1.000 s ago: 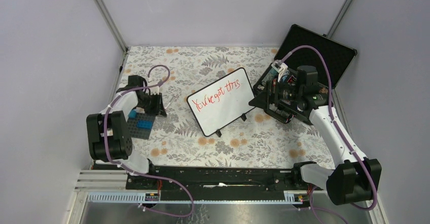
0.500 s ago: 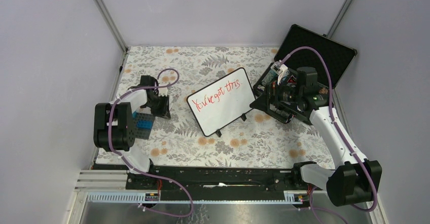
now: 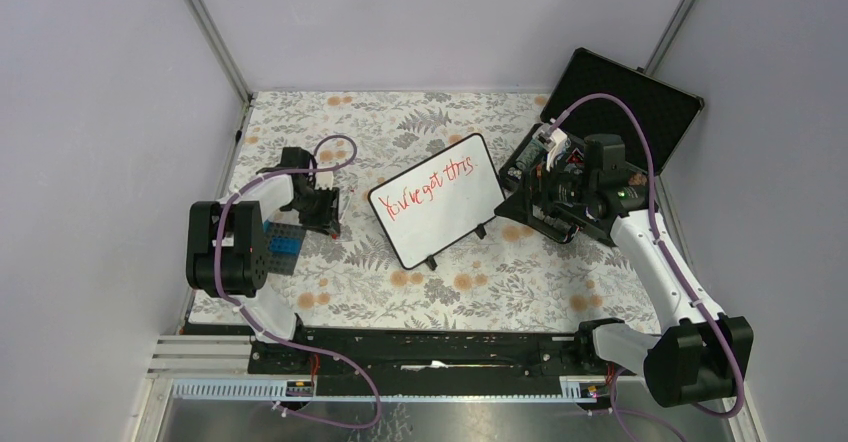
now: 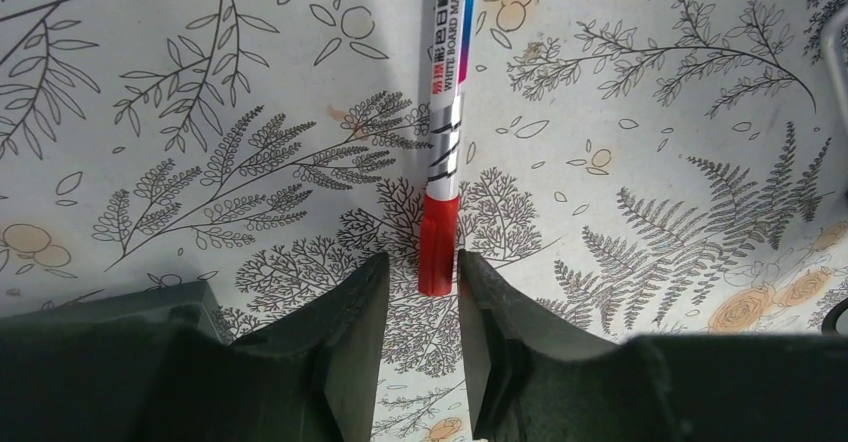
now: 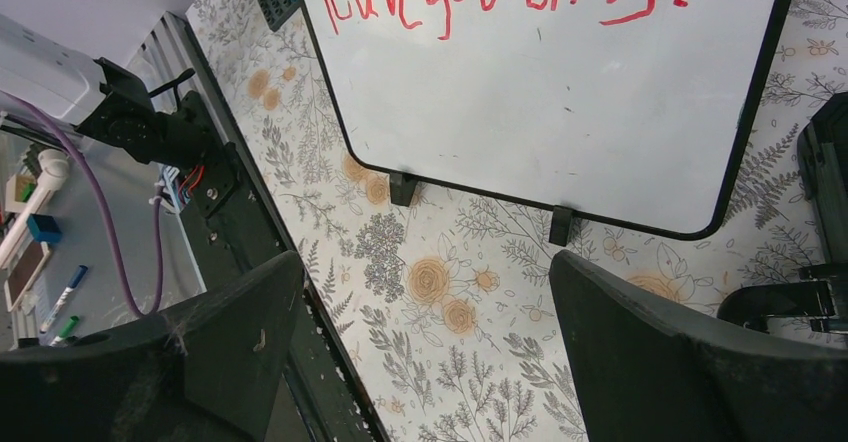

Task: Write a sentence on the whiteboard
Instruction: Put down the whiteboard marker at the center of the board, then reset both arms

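1 whiteboard [image 3: 435, 200]: red sentence [image 3: 430, 184] "You've got this". 1 marker [image 4: 445, 122], left of whiteboard, label "WHITE BOARD MARKER", red end between slightly parted left claw [image 4: 420, 282]. Right claw [image 5: 425, 292], right of whiteboard, spread wide, empty.

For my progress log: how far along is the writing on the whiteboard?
Done: the sentence, a full red line, stands on the whiteboard. In hand: the marker lies on the table, its red end between the left gripper's parted jaws. The right gripper is open and empty. Left: probably only backing away.
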